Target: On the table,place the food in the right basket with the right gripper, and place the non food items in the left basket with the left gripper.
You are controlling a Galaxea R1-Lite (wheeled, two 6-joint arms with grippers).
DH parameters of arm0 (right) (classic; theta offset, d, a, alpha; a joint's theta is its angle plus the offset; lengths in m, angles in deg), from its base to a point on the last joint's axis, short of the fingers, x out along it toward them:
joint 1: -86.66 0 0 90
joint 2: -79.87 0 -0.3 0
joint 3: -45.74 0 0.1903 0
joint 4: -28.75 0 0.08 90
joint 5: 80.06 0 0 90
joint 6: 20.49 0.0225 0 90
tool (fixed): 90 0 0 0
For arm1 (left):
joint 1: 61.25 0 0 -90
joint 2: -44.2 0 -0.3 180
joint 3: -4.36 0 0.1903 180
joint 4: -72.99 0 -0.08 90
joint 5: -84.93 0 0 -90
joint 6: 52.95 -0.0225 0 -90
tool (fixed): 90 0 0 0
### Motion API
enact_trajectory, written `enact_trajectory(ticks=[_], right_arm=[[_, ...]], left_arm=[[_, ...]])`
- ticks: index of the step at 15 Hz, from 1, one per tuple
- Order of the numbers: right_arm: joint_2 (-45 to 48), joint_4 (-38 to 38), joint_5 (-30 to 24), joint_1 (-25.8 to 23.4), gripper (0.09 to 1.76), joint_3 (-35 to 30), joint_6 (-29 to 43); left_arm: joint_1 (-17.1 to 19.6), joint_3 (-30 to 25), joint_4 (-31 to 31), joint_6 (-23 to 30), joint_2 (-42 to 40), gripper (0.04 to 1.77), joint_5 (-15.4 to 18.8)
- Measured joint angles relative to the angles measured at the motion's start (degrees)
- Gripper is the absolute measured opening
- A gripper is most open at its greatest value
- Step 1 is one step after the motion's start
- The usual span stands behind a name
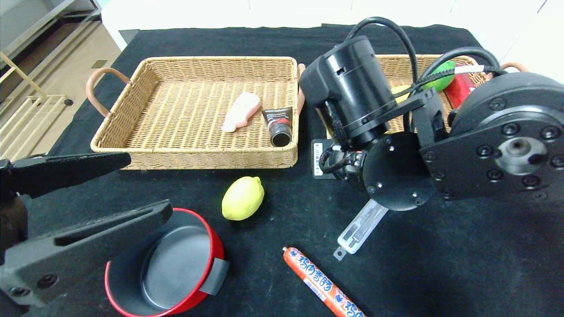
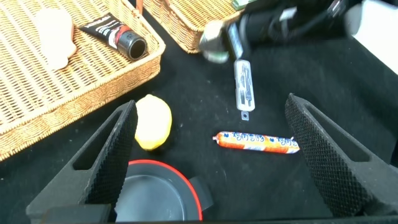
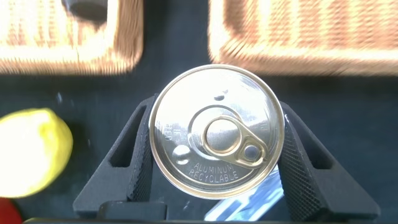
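Observation:
My right gripper [image 3: 214,121] is shut on a silver can [image 3: 211,143] with a pull-tab lid, its pads against the can's two sides. In the head view the can [image 1: 320,158] hangs just in front of the right basket [image 1: 398,66], near the gap between the baskets. My left gripper [image 1: 147,185] is open and holds nothing, above a red pot [image 1: 176,268] at the front left. A yellow lemon [image 1: 243,198], an orange sausage [image 1: 321,284] and a clear-packed cutter [image 1: 361,226] lie on the black cloth. The left basket [image 1: 132,110] holds a pink item [image 1: 241,111] and a black tube [image 1: 278,125].
The right basket, largely hidden behind my right arm, shows a green item [image 1: 443,75], a red item [image 1: 460,88] and a bit of yellow. The cutter lies under my right wrist. Bare cloth lies at the front right.

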Motion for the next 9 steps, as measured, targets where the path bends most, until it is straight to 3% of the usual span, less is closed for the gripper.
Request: enact_trajectory(ticks=[5, 9], right_arm=[[2.10, 1.83, -0.02, -4.85, 1.17, 1.37, -2.62], [2.01, 9.33, -0.34, -9.63, 1.17, 2.04, -8.18]], left_arm=[[0.00, 0.02, -0.02, 0.02, 0.00, 1.72, 0.00], [0.00, -0.02, 0.00, 0.00, 0.00, 1.72, 0.00]])
